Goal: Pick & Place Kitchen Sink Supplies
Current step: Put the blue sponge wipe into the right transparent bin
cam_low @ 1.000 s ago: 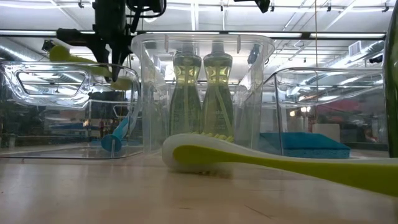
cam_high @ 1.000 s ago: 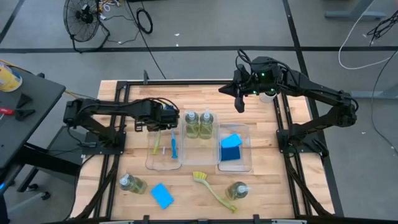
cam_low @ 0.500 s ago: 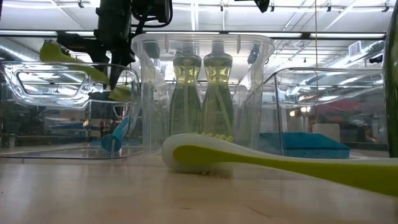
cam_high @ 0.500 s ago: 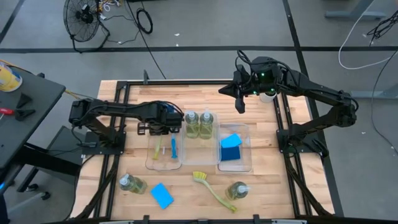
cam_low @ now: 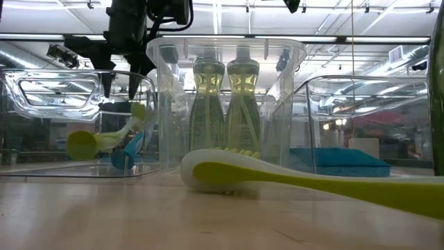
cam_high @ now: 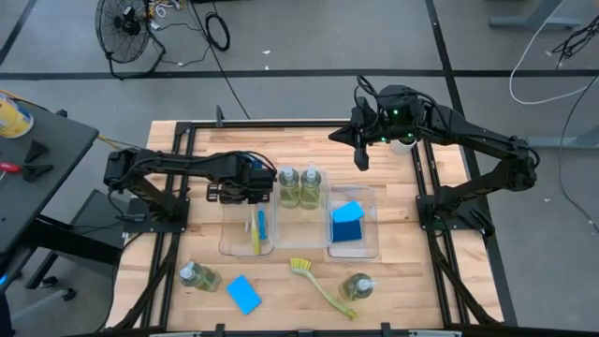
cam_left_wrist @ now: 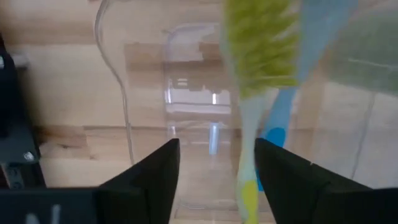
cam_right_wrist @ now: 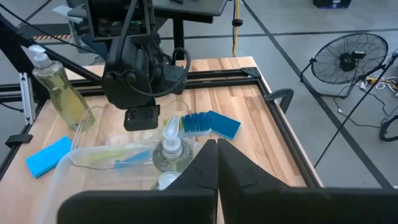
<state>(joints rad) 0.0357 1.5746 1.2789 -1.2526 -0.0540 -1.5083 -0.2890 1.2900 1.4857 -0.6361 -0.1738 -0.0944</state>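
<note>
The left pincer [cam_high: 245, 194] is hovering over the far end of the left clear tray [cam_high: 227, 245], its fingers [cam_left_wrist: 152, 180] spread apart and gripping nothing. Below it, a yellow-green brush [cam_high: 254, 234] is lying inside that tray beside the blue brush [cam_high: 262, 223], the two handles running side by side along the tray's length; in the low view the yellow-green brush [cam_low: 97, 139] is resting tilted against the blue one [cam_low: 128, 153]. Two soap bottles [cam_high: 299, 185] are standing upright together in the middle tray [cam_low: 225, 104], and blue sponges [cam_high: 347, 223] are sitting in the right tray [cam_high: 372, 245]. On the bare tabletop [cam_high: 412, 281] near the front edge, a second yellow-green brush [cam_high: 318, 284] is lying between a loose blue sponge [cam_high: 243, 294] and a soap bottle [cam_high: 358, 285] standing upright, while another soap bottle [cam_high: 198, 276] is standing at the front left. The right pincer [cam_high: 361, 154] is waiting above the far side of the tabletop, its fingers [cam_right_wrist: 208, 168] pressed together with nothing between them.
</note>
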